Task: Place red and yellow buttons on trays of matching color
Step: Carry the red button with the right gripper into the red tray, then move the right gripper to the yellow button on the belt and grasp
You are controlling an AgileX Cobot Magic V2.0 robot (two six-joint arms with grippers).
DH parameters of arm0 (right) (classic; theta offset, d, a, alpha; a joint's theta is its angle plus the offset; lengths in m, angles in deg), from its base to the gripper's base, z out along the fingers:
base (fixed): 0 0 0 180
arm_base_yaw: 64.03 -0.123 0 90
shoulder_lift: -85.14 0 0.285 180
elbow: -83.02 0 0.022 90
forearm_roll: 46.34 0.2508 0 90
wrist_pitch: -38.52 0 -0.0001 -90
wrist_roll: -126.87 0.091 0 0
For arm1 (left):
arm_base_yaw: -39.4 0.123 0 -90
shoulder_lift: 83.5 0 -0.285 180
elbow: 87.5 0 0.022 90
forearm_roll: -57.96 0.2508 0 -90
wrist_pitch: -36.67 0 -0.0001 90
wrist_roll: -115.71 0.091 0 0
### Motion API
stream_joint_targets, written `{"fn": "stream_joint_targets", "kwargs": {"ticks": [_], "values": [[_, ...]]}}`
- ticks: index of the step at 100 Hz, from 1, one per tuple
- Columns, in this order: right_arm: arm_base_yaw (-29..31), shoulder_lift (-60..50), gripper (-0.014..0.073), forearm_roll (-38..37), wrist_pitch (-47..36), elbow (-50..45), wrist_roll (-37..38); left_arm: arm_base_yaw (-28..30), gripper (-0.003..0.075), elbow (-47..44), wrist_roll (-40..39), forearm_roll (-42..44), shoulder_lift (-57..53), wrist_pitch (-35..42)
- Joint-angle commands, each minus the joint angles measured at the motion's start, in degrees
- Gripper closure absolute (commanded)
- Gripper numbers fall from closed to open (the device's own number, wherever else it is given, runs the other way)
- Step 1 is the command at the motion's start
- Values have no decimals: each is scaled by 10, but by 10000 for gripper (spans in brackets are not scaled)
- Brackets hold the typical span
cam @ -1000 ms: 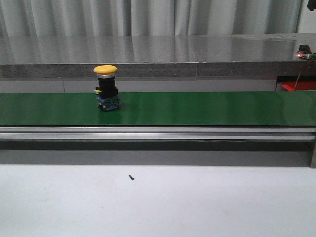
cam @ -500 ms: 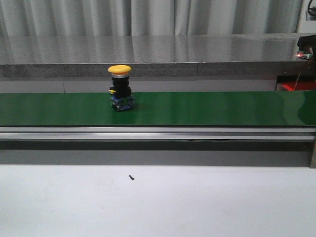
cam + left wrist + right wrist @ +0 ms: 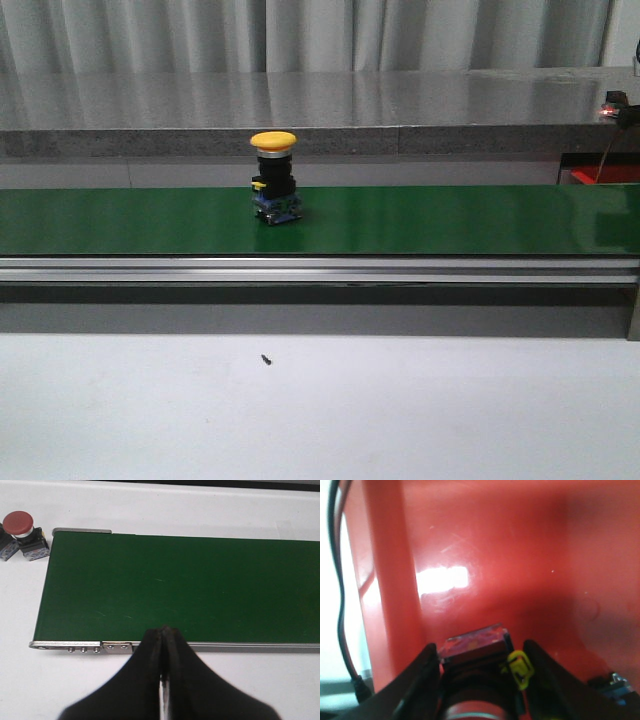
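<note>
A yellow button (image 3: 274, 178) stands upright on the green conveyor belt (image 3: 450, 220), left of centre in the front view. No gripper shows in that view. My left gripper (image 3: 163, 632) is shut and empty, above the belt's near rail. A red button (image 3: 21, 527) stands on the white table just off the belt's end. My right gripper (image 3: 481, 652) is shut on a red button (image 3: 475, 647) with a yellow clip, held over the red tray (image 3: 495, 555). The yellow tray is out of view.
A second button body (image 3: 4, 544) sits cut off at the frame edge beside the red button. A black cable (image 3: 340, 605) runs beside the red tray's wall. Part of another button (image 3: 615, 685) lies in the tray. A small black screw (image 3: 266, 359) lies on the table.
The yellow button has ridden the belt to the right, from the left part toward the middle. Nothing else in the front view has moved but the dark arm part, its cable and their shadow at the right edge.
</note>
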Motion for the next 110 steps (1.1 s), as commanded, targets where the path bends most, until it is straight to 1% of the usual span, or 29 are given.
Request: {"fn": "stream_joint_targets", "kwargs": {"ticks": [1,22,27,42,50,66,110], "values": [[4,-30,330,-2,-16,20,-5,-4,740,16,0,-14,-13,31],[4,-20,321,-2,-16,21,-5,-4,740,16,0,-14,-13,31],[4,-19,288,-2,-17,21,-5,-4,740,16,0,-14,-13,31],[4,-19,130,-2,-19,21,-5,-4,740,16,0,-14,-13,31],[4,-19,90,-2,-16,27,-5,-4,740,16,0,-14,-13,31],[4,-29,89,-2,-6,42,-5,-4,740,16,0,-14,-13,29],[4,-89,90,9,44,42,-5,-4,740,16,0,-14,-13,28]]}}
